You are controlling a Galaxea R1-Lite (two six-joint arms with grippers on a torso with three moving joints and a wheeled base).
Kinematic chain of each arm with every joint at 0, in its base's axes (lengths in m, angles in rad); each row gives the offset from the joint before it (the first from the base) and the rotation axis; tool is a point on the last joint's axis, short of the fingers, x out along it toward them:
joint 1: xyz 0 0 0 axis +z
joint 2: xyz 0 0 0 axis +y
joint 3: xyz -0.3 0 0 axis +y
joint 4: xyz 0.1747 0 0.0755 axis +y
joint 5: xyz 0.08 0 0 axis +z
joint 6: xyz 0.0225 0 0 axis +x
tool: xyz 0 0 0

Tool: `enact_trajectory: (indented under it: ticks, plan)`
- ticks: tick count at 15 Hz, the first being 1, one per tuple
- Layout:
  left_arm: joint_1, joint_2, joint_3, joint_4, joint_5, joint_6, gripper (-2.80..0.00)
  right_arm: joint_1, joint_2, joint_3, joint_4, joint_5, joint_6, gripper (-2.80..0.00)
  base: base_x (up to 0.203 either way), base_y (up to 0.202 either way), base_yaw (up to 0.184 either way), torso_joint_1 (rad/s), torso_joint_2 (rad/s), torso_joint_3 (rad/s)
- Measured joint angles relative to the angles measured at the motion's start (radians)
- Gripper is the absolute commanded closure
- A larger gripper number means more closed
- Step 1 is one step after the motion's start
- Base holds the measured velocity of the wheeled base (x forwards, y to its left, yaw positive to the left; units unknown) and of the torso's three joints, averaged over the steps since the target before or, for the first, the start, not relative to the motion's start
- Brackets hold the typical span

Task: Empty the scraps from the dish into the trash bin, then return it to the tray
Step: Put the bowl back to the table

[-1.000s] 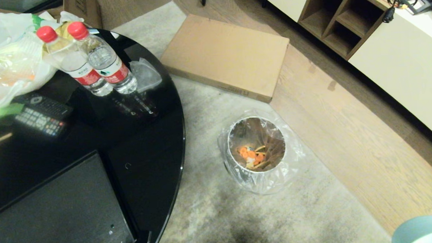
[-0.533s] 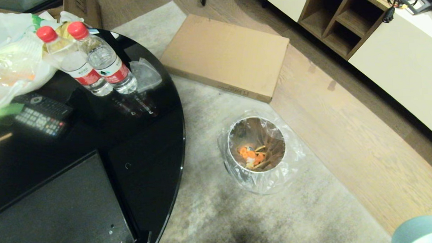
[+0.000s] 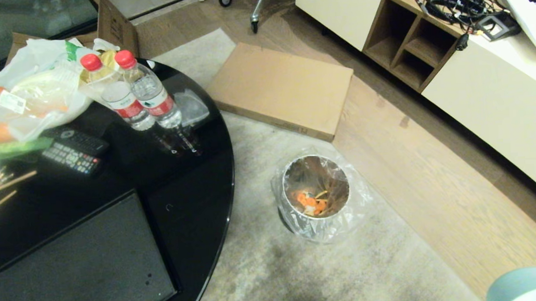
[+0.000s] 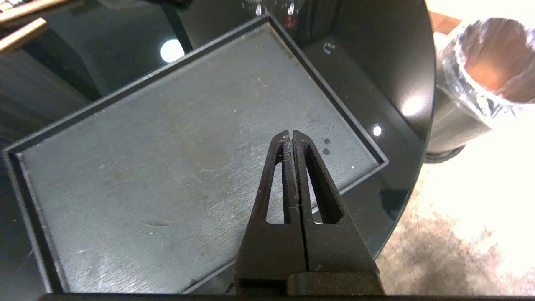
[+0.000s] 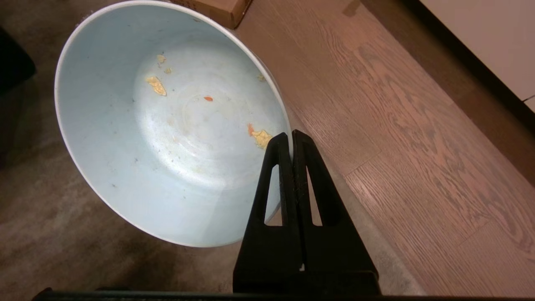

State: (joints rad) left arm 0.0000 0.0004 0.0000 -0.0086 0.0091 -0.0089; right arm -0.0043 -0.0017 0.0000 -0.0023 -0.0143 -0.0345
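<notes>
Dish [image 5: 167, 125] near-empty, few crumbs stuck, tilted, rim pinched in right gripper [image 5: 291, 140], jaws pressed tight on it; peeks in at head view's lower right. Scraps [image 3: 312, 201] down in trash bin [image 3: 316, 198], centre. Tray [image 3: 75, 259] lower left, far across from dish. Left gripper [image 4: 291, 138] closed, empty, over tray.

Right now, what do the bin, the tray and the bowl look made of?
The trash bin: shiny metal by its reflections, lined with crinkly clear plastic. The tray: matte, textured black, probably plastic, with a glossier rim. The dish: smooth, pale-blue glazed ceramic or melamine; cannot tell which.
</notes>
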Motion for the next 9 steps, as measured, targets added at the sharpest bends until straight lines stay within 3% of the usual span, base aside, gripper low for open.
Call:
enact_trajectory:
  ticks: [9]
  plan:
    - [0.0, 0.0, 0.0, 0.0, -0.002, 0.0, 0.0, 0.0, 0.0, 0.0, 0.0, 0.0, 0.0, 0.0, 0.0, 0.0, 0.0, 0.002, 0.0, 0.203]
